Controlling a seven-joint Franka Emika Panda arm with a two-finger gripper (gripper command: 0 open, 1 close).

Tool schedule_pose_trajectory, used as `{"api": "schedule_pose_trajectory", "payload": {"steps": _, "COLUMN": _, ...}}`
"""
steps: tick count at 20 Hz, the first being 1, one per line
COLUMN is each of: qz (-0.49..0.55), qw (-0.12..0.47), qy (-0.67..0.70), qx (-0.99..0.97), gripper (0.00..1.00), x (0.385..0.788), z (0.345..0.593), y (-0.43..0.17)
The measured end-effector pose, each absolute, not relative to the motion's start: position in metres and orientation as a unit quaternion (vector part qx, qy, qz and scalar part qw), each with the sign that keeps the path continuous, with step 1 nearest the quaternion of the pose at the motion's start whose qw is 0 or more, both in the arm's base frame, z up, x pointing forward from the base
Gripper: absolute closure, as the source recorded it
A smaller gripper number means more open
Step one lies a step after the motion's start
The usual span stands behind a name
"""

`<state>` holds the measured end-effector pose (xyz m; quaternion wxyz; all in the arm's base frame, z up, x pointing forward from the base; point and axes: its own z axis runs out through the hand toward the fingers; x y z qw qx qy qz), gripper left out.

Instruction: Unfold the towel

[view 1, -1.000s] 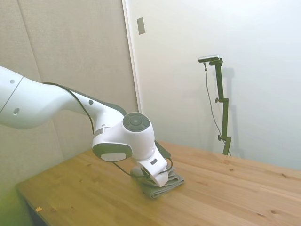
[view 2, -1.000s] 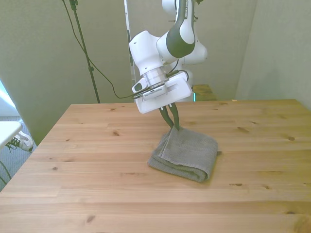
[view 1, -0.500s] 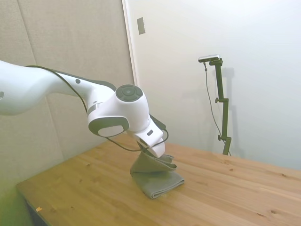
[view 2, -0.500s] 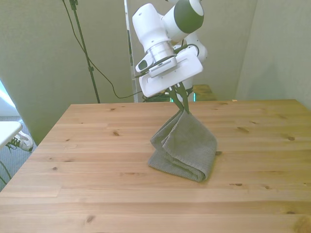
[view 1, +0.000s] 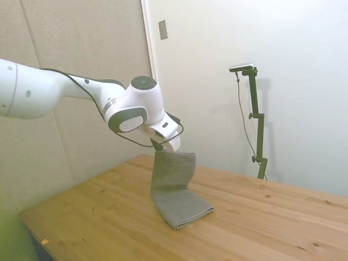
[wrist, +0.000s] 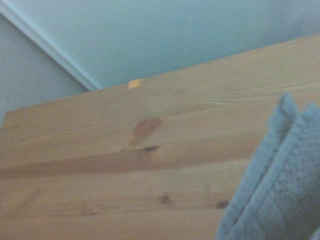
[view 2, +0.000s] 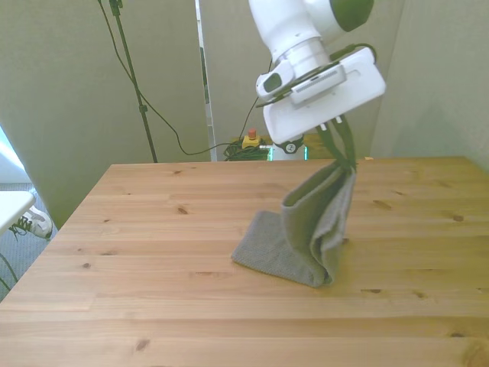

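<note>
Gripper [view 2: 348, 157] pinched on top edge of towel [view 2: 309, 229], which hangs below it, lower part flat on table [view 2: 153, 252]. Partly unfolded; upper layer not yet spread.

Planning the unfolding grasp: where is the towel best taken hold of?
By the top edge the gripper now pinches, from above. The towel hangs in a doubled sheet from that edge while its lower part lies on the table, so lifting there peels it open.
</note>
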<state>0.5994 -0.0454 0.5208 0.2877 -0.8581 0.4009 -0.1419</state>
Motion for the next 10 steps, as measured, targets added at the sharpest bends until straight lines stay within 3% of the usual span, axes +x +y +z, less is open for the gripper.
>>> {"api": "schedule_pose_trajectory", "payload": {"steps": 10, "qz": -0.102, "qw": 0.27, "qy": 0.356, "qx": -0.889, "gripper": 1.0, "x": 0.712, "z": 0.458, "y": 0.083}}
